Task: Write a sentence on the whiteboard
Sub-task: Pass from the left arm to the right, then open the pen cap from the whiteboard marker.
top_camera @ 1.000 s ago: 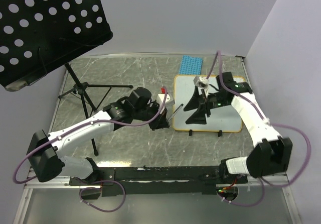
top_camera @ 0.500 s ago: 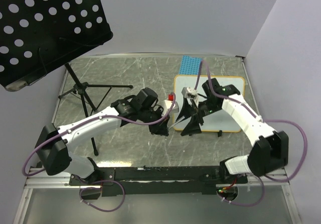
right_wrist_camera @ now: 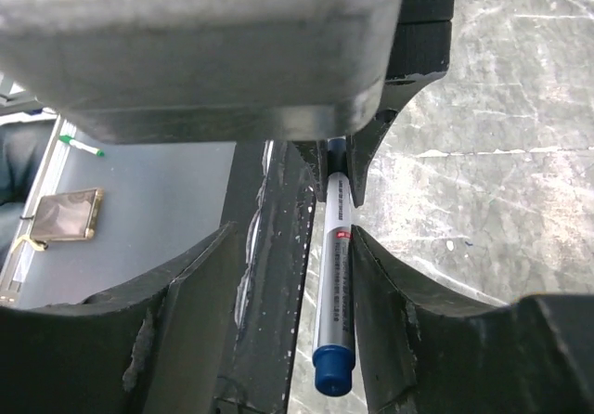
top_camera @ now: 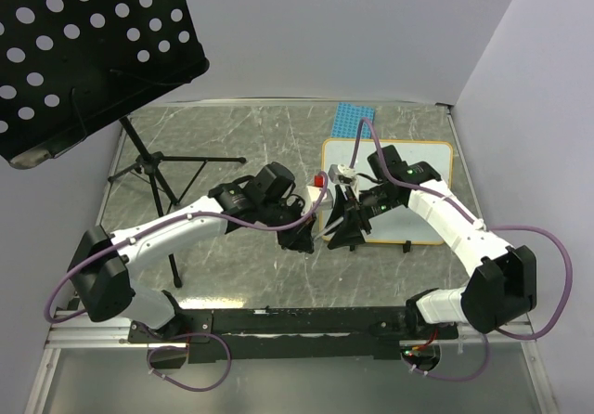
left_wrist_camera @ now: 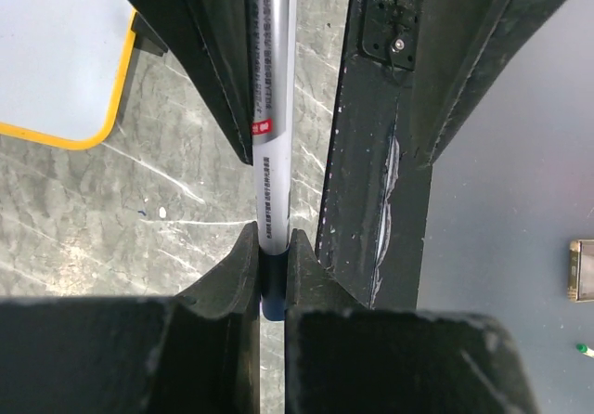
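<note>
With my left gripper [left_wrist_camera: 272, 247] clenched on the marker [left_wrist_camera: 271, 108] just left of the whiteboard [top_camera: 390, 231] at centre right, and my right gripper [right_wrist_camera: 332, 247] straddling its free end, grip unclear, I'd close squarely and pull straight along the barrel.

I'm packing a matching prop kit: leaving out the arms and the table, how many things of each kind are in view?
whiteboard: 1
blue studded plate: 1
marker: 2
music stand: 1
Total: 5
</note>
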Available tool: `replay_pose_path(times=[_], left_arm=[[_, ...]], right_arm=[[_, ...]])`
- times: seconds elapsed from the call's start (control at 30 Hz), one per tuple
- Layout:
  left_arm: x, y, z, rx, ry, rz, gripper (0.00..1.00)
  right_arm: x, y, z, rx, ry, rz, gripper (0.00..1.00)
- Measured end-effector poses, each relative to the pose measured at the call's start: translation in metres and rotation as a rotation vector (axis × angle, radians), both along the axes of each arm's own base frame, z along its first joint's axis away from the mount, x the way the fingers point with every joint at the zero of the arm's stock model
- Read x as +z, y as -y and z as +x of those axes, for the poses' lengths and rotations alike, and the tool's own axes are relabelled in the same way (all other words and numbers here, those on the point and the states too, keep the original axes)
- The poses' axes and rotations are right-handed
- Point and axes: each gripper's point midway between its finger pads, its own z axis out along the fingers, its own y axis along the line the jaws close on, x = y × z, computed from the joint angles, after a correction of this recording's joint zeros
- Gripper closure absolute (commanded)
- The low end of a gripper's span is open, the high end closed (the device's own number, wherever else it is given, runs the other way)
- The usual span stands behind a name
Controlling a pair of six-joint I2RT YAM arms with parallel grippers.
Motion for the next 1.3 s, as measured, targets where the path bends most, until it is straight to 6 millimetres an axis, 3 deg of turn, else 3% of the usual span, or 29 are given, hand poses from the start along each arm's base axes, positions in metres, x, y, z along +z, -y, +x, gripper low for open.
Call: replay_pose_path(times=[0.23,0.53,0.6,0.63,0.67,1.0,1.2,1.3], left_arm=[[-0.002,0.001,-0.001,-0.006,-0.010,0.001,0.99],[-0.003,0.003,-0.002,-0.005,-0.028,0.000,0.99],[-0.003,0.003,-0.003,-0.008,-0.033,-0.002,0.99],[-0.002,0.003,-0.004,-0.009,-0.035,-0.003,0.99],[-0.002,0.003,-0.004,-0.012,-0.037,-0.004,0.99],[-0.003,0.001,-0.007,-0.007,-0.049,0.008,0.99],[0.006,-0.003,0.000,0.015,0.053,-0.033,0.99],[-0.008,-0.027,-0.002,0.044,0.069,0.034,0.99]], right_arm=[[0.000,-0.001,0.002,-0.014,-0.021,-0.009,0.45],[0.000,-0.004,0.010,-0.038,-0.021,-0.014,0.62],[0.000,-0.004,0.010,-0.041,-0.025,-0.016,0.71],[0.000,-0.004,0.011,-0.042,-0.022,-0.018,0.92],[-0.001,-0.004,0.011,-0.043,-0.020,-0.019,1.00],[-0.006,-0.004,0.013,-0.027,-0.025,-0.026,1.00],[0.005,0.001,0.019,-0.049,0.005,0.018,1.00],[0.015,0.018,0.032,-0.129,0.009,0.028,1.00]])
